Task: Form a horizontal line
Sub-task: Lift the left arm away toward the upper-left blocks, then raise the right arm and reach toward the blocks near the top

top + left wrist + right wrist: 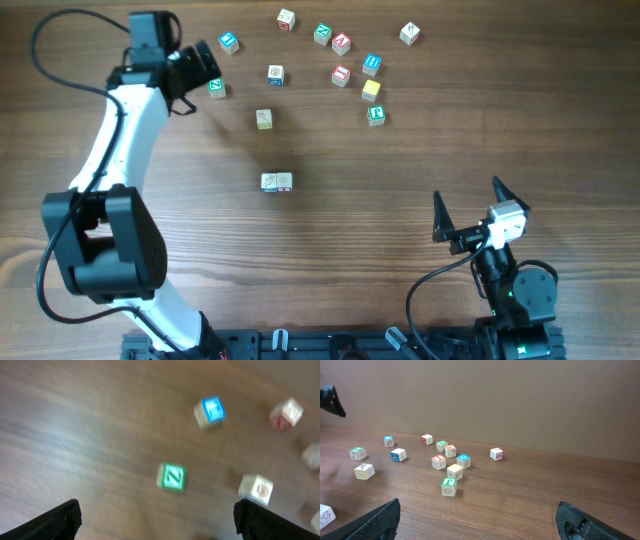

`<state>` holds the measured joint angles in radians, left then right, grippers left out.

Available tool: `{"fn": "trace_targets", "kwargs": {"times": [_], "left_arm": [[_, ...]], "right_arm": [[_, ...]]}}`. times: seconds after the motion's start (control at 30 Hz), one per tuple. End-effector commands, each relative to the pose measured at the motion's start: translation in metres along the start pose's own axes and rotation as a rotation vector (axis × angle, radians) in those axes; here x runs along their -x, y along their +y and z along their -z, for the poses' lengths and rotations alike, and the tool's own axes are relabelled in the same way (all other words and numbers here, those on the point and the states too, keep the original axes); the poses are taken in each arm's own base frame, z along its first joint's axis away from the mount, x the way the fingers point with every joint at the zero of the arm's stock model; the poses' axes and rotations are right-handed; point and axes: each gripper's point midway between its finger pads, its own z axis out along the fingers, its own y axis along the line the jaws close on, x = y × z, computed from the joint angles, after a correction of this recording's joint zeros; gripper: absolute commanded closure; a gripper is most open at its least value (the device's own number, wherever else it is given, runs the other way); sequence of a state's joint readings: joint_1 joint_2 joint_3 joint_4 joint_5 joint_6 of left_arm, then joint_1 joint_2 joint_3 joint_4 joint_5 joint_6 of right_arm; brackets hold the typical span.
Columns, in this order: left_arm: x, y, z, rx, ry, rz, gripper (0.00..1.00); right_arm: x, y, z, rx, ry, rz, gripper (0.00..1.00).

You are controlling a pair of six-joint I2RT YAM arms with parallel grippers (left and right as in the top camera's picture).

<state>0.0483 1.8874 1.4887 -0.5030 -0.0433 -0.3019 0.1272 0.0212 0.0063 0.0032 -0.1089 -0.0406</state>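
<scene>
The horizontal line (276, 181) is a short row of two whitish cubes touching side by side at the table's middle; one end of it shows at the left edge of the right wrist view (324, 514). A loose whitish-yellow cube (264, 119) lies above it. My left gripper (207, 75) is open and empty at the far left, hovering by a green Z cube (217, 88). In the blurred left wrist view the green Z cube (172, 477) lies ahead of the open jaws (157, 520). My right gripper (467, 192) is open and empty at the near right (480, 520).
Several loose cubes lie scattered at the far side: a blue one (229, 42), a teal one (372, 64), a yellow one (371, 90), a green one (376, 115) and red-marked ones (341, 74). The green cube (449, 486) is the nearest to the right gripper.
</scene>
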Motion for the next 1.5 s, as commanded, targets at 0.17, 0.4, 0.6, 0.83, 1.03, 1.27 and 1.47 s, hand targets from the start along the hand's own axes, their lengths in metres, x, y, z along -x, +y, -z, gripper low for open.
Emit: {"fn": "trace_targets", "kwargs": {"times": [0.17,0.4,0.6,0.83,1.03,1.27,1.47], "left_arm": [[0.009,0.028,0.001,0.032,-0.006,0.041,0.0],[0.009,0.027,0.001,0.031,-0.006,0.041,0.0],[0.01,0.028,0.001,0.032,-0.006,0.041,0.0],[0.009,0.027,0.001,0.031,-0.006,0.041,0.0],[0.009,0.028,0.001,0.032,-0.006,0.041,0.0],[0.009,0.027,0.001,0.031,-0.006,0.041,0.0],[0.009,0.028,0.001,0.032,-0.006,0.041,0.0]], "right_arm": [[0.002,0.001,0.0,0.009,-0.011,0.012,0.0],[0.002,0.001,0.0,0.008,-0.011,0.012,0.01],[0.002,0.001,0.0,0.009,-0.01,0.012,0.0],[0.002,0.001,0.0,0.008,-0.01,0.012,0.0],[0.012,0.001,0.001,0.006,-0.052,0.036,0.0],[0.037,-0.002,0.003,-0.018,-0.153,0.137,0.0],[0.077,0.011,0.013,0.056,-0.242,0.101,0.0]]}}
